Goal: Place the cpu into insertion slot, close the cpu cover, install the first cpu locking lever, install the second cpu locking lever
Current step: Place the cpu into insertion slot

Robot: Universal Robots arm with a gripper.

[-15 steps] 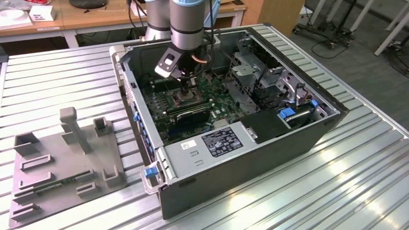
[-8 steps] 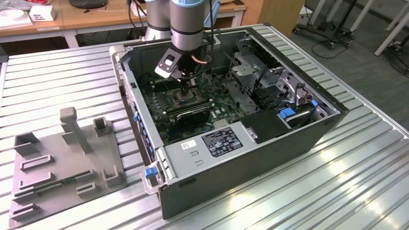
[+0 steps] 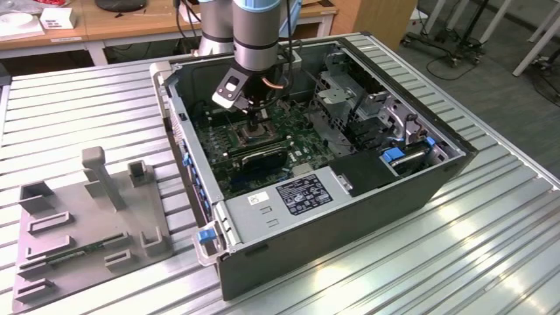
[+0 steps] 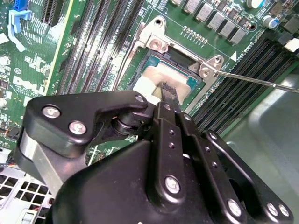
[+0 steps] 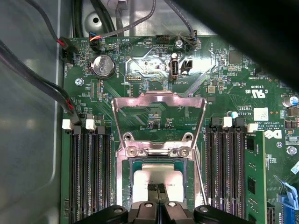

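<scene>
Silvery-grey metal marks the cpu (image 5: 158,173), the only one here. It lies flat inside the insertion slot (image 5: 123,179) with a narrow dark margin between its edges and the socket's metal rim.

The single cpu cover (image 5: 159,97) is swung back on its hinge, where two screws (image 5: 133,151) show. Its cut-out centre frames bare green circuit board (image 5: 224,93), so the socket is open from above.

The one gripper (image 5: 157,189) comes down over the chip. In the first wrist view its two black fingertips (image 5: 152,189) are pressed almost together, with only a thin seam between them and nothing pinched there. Whether they touch the chip's top I cannot tell.

In the second wrist view one thin locking lever (image 4: 254,79) juts away from the socket corner, clear of the frame, over a bank of long black memory slots (image 5: 91,177). Two such banks flank the socket, one on each side, close against its rim. One coin cell (image 5: 103,66) sits beyond the cover, near dark cables (image 5: 46,79) trailing along the case wall.

In the exterior view the arm (image 3: 258,33) drops from the upper middle of the frame into the open computer case (image 3: 350,216). There is free room around the gripper, between the case wall toward the exterior view's left and the metal drive cage toward its right.

The case stands on a ribbed aluminium table (image 3: 88,105). A grey fixture plate (image 3: 88,216) lies at the lower left of the frame, well apart from the case. Wooden desks (image 3: 131,23) line the top edge, and dark floor (image 3: 490,72) shows at the upper right.
</scene>
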